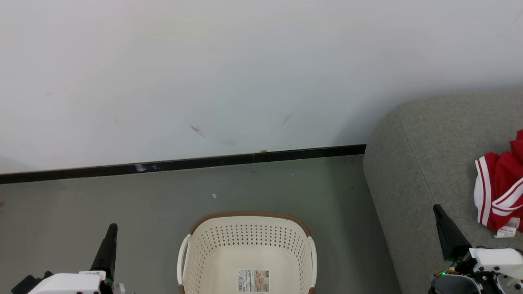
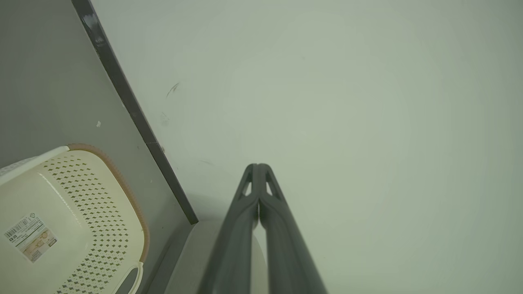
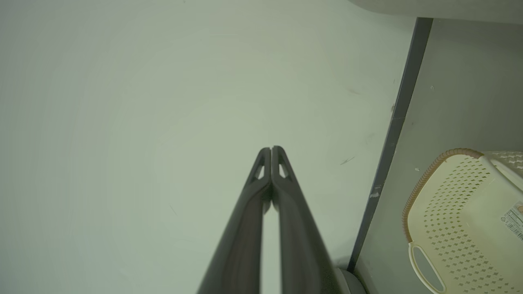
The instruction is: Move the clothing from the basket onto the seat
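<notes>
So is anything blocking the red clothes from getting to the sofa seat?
Nothing visible does: the clothing already lies on the seat, and the visible inside of the basket is bare.

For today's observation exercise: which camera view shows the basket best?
The head view: the basket sits centred, with both handles, rim and label visible. Both wrist views catch it at the frame edge, partly cut off.
</notes>
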{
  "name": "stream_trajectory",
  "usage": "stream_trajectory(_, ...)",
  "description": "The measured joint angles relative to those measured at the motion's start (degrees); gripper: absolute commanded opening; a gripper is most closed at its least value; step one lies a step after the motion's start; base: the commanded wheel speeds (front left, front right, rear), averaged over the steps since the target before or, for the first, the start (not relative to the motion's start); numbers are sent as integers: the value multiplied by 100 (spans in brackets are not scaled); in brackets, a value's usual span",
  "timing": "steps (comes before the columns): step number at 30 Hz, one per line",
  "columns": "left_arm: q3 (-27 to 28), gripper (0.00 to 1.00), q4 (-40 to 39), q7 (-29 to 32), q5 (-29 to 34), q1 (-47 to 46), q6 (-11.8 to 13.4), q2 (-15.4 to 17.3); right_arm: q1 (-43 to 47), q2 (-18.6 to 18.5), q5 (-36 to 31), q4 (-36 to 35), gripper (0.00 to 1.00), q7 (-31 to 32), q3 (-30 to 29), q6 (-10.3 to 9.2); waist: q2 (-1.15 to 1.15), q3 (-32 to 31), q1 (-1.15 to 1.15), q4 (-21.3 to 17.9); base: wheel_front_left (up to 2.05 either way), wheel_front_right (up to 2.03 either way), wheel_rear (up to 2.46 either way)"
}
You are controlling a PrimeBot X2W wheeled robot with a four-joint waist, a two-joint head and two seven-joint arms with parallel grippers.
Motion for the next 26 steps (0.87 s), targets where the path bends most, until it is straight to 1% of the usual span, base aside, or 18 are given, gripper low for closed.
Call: stream_trajectory(26, -1, 0, 0, 0, -4, 0, 0, 0, -1, 12, -1, 3, 0, 8, -29, 0, 0, 0, 0, 0, 0, 0, 0)
